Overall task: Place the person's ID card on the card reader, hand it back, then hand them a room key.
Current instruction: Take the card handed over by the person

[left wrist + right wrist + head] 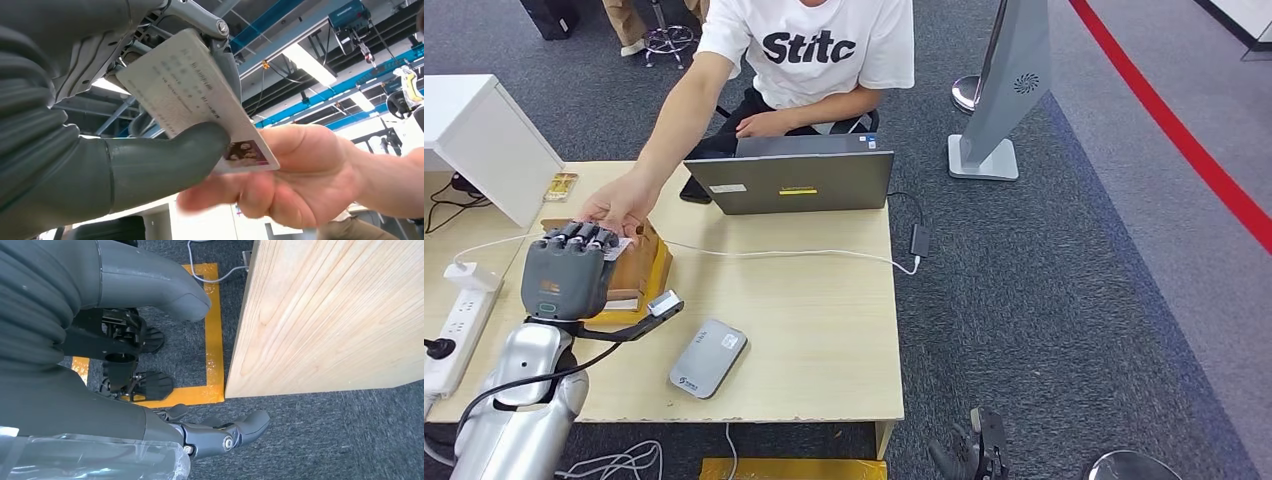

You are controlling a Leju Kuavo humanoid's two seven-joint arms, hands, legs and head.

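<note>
Right now the left hand (75,150) pinches the ID card (195,100), its long edge pointing into the person's hand (300,175), which touches the far end; the right hand (220,432) hangs slack beside the table (325,315).

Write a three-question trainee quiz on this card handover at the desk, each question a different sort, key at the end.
1. True or false: the left robot hand pinches the pale plastic ID card.
2. Who else touches the card? A) nobody B) the person's bare hand
3. Fill in: the flat grey card reader lies on the light wooden ____.
Key: 1 true; 2 B; 3 table. The right robot hand hangs beside the table, holding nothing.
</note>
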